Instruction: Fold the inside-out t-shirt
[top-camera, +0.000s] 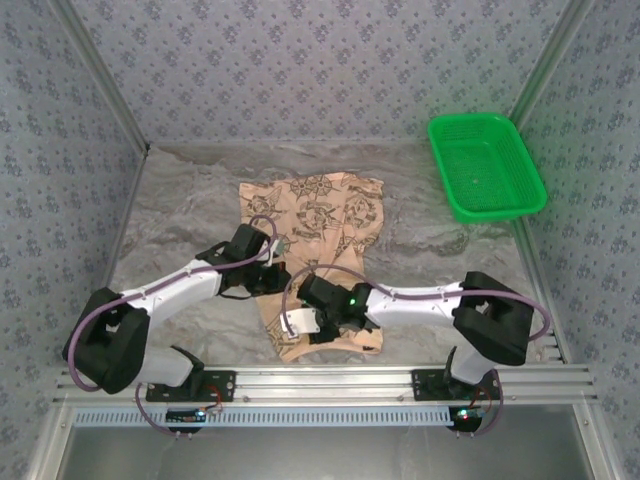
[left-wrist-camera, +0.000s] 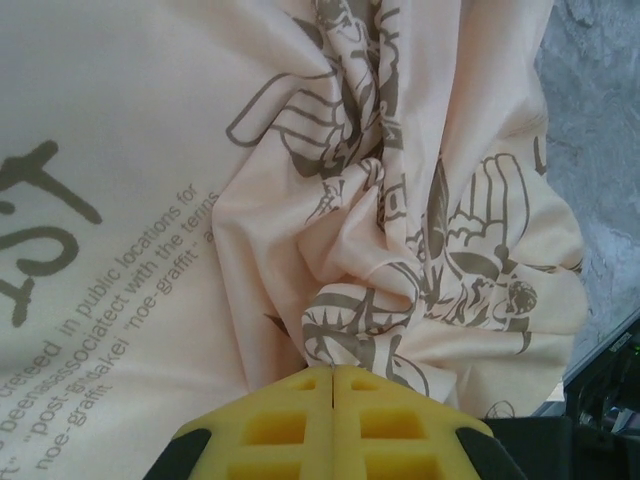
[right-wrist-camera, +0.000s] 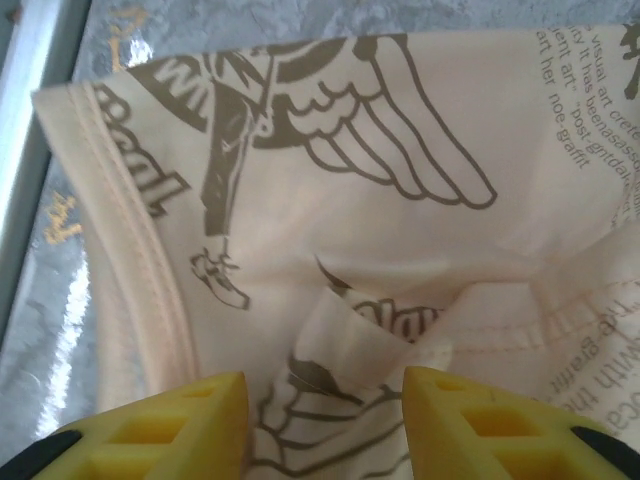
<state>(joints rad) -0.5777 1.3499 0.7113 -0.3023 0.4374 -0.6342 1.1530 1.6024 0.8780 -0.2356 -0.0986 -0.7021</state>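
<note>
From above I have the inside-out t-shirt (top-camera: 320, 215) lying mid-surface (top-camera: 180, 220), a long, rumpled strip running from 12 o'clock down to 6 o'clock, with its printed face showing over most of the far half. My left tool (left-wrist-camera: 333, 372) sits at the shirt's 9 o'clock edge with its yellow fingers (left-wrist-camera: 275, 425) pressed together, and the cloth gathers into tight creases that all converge on their tips. I read that as a pinch on the fabric, there to pin that side while the other end is worked. My right tool (right-wrist-camera: 325, 385) is over the near end at 6 o'clock, fingers well apart, a small fold of cloth standing between them and the stitched hem curving off toward 9 o'clock in that wrist view. Nothing is clamped there. I judge it placed to take the hem and carry it over. The green basket (top-camera: 468, 119) waits at 2 o'clock, well apart from the shirt.
</note>
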